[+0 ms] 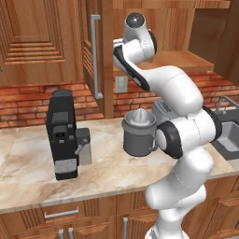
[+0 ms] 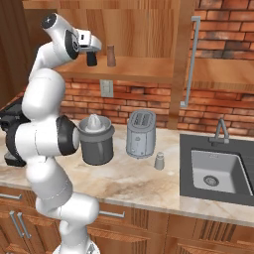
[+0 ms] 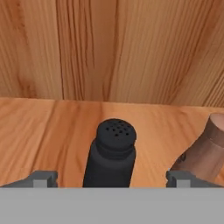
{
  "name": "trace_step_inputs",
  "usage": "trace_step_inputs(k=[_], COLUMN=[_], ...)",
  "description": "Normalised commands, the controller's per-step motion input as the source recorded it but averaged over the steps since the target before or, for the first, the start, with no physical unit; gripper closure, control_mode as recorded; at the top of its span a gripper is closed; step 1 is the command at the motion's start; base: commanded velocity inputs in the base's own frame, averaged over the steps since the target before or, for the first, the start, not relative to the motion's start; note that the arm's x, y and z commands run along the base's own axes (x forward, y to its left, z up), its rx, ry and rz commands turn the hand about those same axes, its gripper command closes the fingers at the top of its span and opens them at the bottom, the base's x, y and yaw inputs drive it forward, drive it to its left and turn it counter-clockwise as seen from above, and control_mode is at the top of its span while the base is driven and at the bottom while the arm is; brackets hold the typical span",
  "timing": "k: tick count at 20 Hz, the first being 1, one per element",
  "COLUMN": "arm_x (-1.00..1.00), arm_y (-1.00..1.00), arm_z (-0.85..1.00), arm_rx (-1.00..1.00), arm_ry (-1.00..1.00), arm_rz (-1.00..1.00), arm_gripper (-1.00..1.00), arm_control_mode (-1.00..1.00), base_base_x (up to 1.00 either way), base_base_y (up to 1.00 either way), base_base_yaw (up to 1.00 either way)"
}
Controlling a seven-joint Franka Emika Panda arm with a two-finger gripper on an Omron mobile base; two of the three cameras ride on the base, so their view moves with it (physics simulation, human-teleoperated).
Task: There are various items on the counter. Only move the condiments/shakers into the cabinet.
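A black shaker (image 3: 111,151) with a holed top stands upright on the cabinet shelf (image 3: 39,131). My gripper (image 3: 111,178) is open around it, one fingertip (image 3: 43,178) well off each side and a gap to the shaker on both. A brown wood shaker (image 3: 205,148) stands just right of it on the same shelf. In the right base view the gripper (image 2: 91,52) is up at the cabinet shelf (image 2: 144,67), with the black shaker (image 2: 92,60) below it and the brown shaker (image 2: 111,55) beside it. A pale grey shaker (image 2: 159,160) stands on the counter (image 2: 134,186) by the toaster.
On the counter stand the black coffee machine (image 1: 62,133), the grey juicer (image 2: 96,139) with its white cone and the silver toaster (image 2: 141,133). A dark sink (image 2: 213,173) lies to the right. The cabinet's long silver handle (image 2: 188,64) hangs beside the shelf.
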Motion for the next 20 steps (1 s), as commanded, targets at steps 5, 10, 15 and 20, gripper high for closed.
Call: trace_step_inputs(k=[5,10,15,20], arm_x=[-1.0,-1.0,-1.0,-1.0], arm_y=[0.0,-0.04,-0.46,-0.79], arm_z=[-0.15,-0.47,-0.4,-0.44], arm_rx=[0.0,0.0,0.14,0.19], arm_ry=[-0.23,-0.12,0.0,0.0], arm_rz=[-0.08,-0.11,-0.15,-0.11], arm_gripper=[-1.0,-1.0,-1.0,-1.0], arm_control_mode=[-1.0,-1.0,-1.0,-1.0], base_base_x=[0.0,0.0,0.0,0.0], base_base_y=[0.0,0.0,0.0,0.0], base_base_yaw=[0.0,0.0,0.0,0.0])
